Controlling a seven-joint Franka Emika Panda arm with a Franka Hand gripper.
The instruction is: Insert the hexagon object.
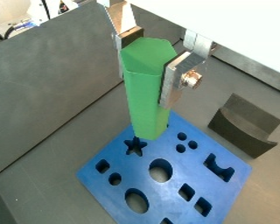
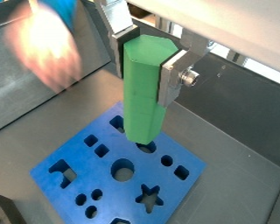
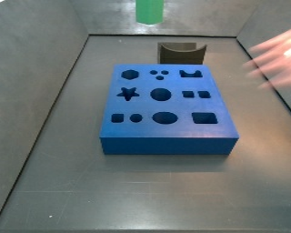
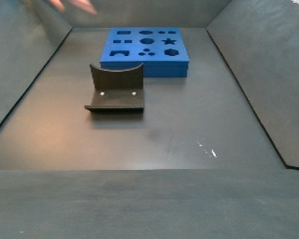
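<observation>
In both wrist views my gripper is shut on the hexagon object, a bright green six-sided rod. The silver fingers clamp its upper end and it hangs upright. Its lower end is held in the air above the blue board, near the star-shaped hole. In a side view only the rod's lower end shows, high above the board's far side; the gripper is out of frame. In the side view where the board lies far back, rod and gripper are out of view.
The board has several differently shaped holes. A dark grey curved block stands on the floor beside it. A blurred human hand moves at the bin's edge. Grey walls enclose the floor.
</observation>
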